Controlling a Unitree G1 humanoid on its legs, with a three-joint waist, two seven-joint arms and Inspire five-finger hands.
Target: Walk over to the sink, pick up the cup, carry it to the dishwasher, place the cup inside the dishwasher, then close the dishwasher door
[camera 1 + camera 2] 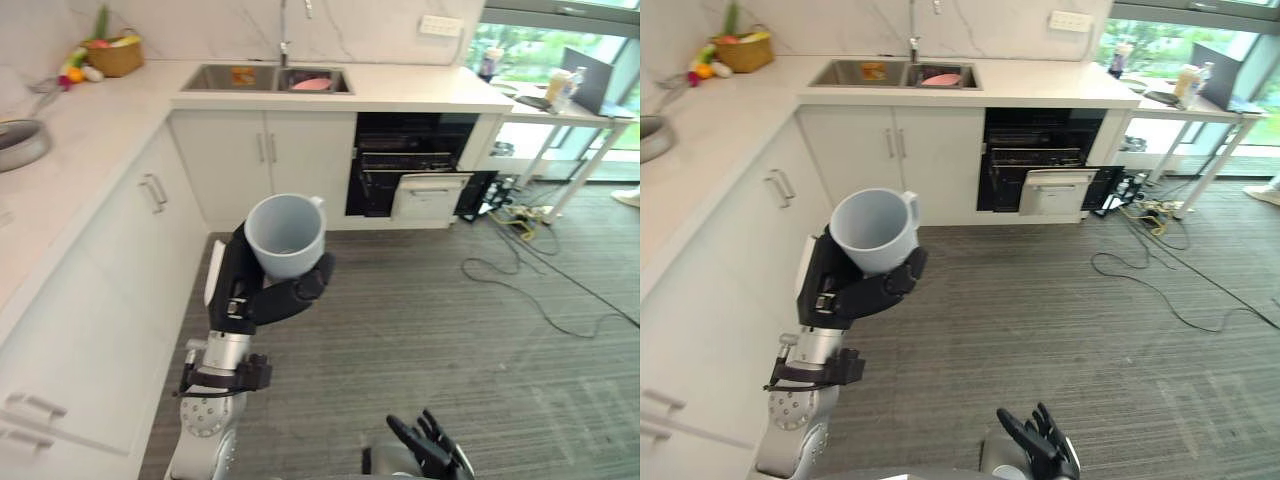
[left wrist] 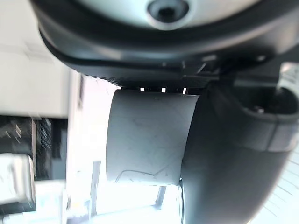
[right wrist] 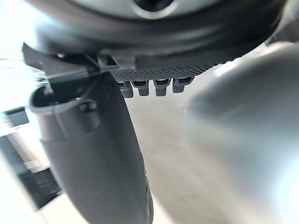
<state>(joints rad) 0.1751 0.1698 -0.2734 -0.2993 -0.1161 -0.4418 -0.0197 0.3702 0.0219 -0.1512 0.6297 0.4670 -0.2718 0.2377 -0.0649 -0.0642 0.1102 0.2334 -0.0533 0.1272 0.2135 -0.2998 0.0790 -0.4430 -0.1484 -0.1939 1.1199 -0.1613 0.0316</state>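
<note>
While dishwasher (image 1: 410, 160) gapes, left hand (image 1: 255, 292) grips cup (image 1: 287, 238).

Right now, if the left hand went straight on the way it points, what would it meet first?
Likely the marble wall above the sink, left of the open dishwasher; the left hand holds the cup, and depth is unclear.

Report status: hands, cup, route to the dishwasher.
Left hand shut on cup, cup upright. Right hand open, low, idle. Dishwasher open ahead; floor cables right of the route.
</note>
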